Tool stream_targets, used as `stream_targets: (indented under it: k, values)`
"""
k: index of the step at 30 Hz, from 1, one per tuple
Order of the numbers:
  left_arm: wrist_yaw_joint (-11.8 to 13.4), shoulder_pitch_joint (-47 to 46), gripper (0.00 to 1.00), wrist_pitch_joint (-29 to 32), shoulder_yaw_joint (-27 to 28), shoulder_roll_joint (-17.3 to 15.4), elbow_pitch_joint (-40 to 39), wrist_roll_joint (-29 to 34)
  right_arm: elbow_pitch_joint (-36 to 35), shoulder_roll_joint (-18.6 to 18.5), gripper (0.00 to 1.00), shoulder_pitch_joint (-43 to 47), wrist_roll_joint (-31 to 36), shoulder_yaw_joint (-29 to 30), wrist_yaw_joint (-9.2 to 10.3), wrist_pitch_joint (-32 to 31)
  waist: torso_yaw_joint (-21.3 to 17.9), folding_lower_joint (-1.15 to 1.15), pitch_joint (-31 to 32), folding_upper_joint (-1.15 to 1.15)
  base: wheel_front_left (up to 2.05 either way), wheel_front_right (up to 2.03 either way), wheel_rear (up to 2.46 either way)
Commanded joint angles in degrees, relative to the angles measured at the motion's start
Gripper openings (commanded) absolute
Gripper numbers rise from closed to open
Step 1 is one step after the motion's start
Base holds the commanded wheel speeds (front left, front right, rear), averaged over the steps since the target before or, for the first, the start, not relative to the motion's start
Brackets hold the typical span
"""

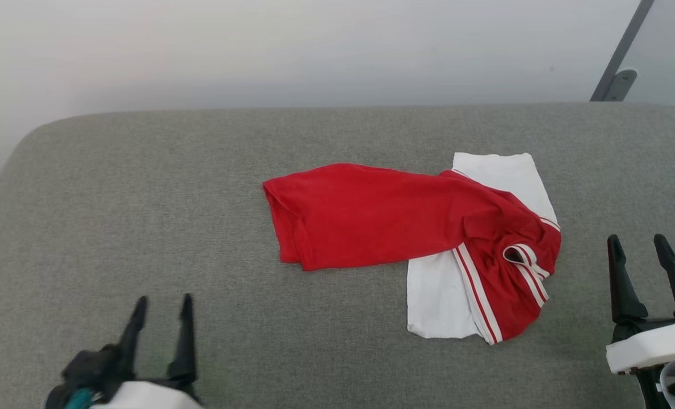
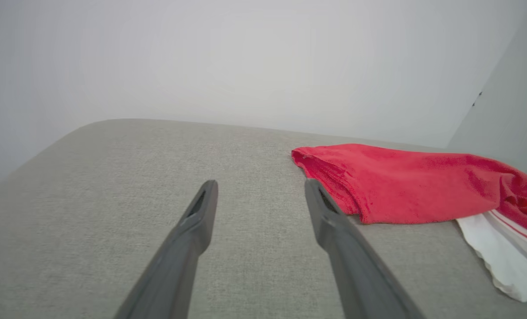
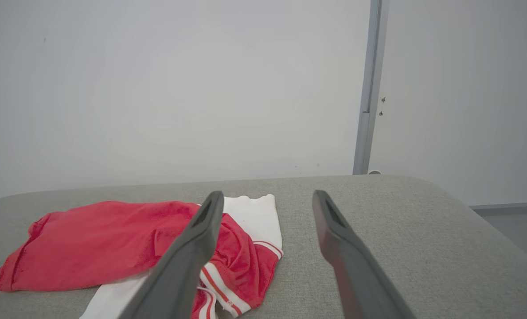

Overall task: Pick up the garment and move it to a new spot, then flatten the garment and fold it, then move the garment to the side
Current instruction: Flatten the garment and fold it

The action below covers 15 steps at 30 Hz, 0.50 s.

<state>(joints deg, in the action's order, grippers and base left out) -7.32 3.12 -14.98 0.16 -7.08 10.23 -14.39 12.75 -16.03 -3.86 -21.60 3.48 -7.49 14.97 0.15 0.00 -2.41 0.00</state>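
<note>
The garment [image 1: 382, 216] lies crumpled in the middle of the grey padded surface [image 1: 144, 187], a bright red body with white panels and striped trim at its right end. My left gripper [image 1: 163, 304] hovers open at the lower left, well short of the red edge; in the left wrist view the garment [image 2: 405, 186] sits to the right of that gripper [image 2: 260, 185]. At the lower right my right gripper [image 1: 638, 241] stands open, just right of the garment's white end. The right wrist view has the garment [image 3: 90, 243] left of the right gripper [image 3: 267, 196].
The grey surface has rounded far corners and ends at a pale wall [image 1: 314, 51]. A grey metal post [image 1: 621, 57] stands at the back right. Bare padding spreads left of the garment and along the near edge.
</note>
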Motion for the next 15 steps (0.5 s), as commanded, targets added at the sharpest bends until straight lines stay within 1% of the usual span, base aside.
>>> stream_targets:
  k: [1, 4, 6, 9, 10, 11, 12, 13, 15]
  values:
    - [-0.2, -1.7, 1.00, -0.3, -2.4, 0.1, 0.0, -1.4, -0.1, 0.5, 1.00, -0.8, -0.1, 0.0, 0.00, 0.3, -0.5, 0.00, -0.5, 0.00, 0.00, 0.00, 0.00]
    - [-0.2, -5.5, 1.00, -0.3, -9.1, -1.7, 2.7, -3.0, -0.2, 1.1, 1.00, -1.7, -0.2, 0.6, 0.00, 0.3, -1.1, 0.00, -1.3, 0.00, 0.00, 0.00, 0.00]
    - [-0.2, -10.0, 1.00, 0.4, -14.7, -3.5, 5.2, -3.9, -0.3, 1.7, 1.00, -2.3, 0.0, 0.4, 0.00, 0.3, -1.9, 0.00, -1.8, 0.00, 0.00, 0.00, 0.00]
    - [-0.2, -17.1, 1.00, 5.2, -22.5, -5.1, 9.5, -6.2, -0.3, 2.6, 1.00, -3.1, 0.3, 0.0, 0.00, 0.3, -3.2, 0.00, -2.5, 0.00, 0.00, 0.00, 0.00]
    - [-0.2, -19.3, 1.00, 8.1, -24.4, -5.3, 11.1, -7.7, -0.3, 2.7, 1.00, -3.4, 0.3, -0.2, 0.00, 0.3, -3.7, 0.00, -2.8, 0.00, 0.00, 0.00, 0.00]
    - [-0.2, -19.3, 1.00, 8.1, -24.4, -5.3, 11.1, -7.7, -0.3, 2.7, 1.00, -3.4, 0.3, -0.2, 0.00, 0.3, -3.7, 0.00, -2.8, 0.00, 0.00, 0.00, 0.00]
    - [-0.2, -24.0, 1.00, 15.4, -28.8, -6.2, 14.0, -10.9, -0.2, 3.0, 1.00, -4.2, 0.3, -0.5, 0.00, 0.3, -4.9, 0.00, -3.6, 0.00, 0.00, 0.00, 0.00]
    - [-0.2, -24.0, 1.00, 15.4, -28.8, -6.2, 14.0, -10.9, -0.2, 3.0, 1.00, -4.2, 0.3, -0.5, 0.00, 0.3, -4.9, 0.00, -3.6, 0.00, 0.00, 0.00, 0.00]
    - [-0.1, -27.9, 1.00, 25.1, -33.1, -6.6, 16.5, -15.3, -0.1, 3.4, 1.00, -4.7, 0.4, -0.6, 0.00, 0.3, -6.3, 0.00, -4.4, 0.00, 0.00, 0.00, 0.00]
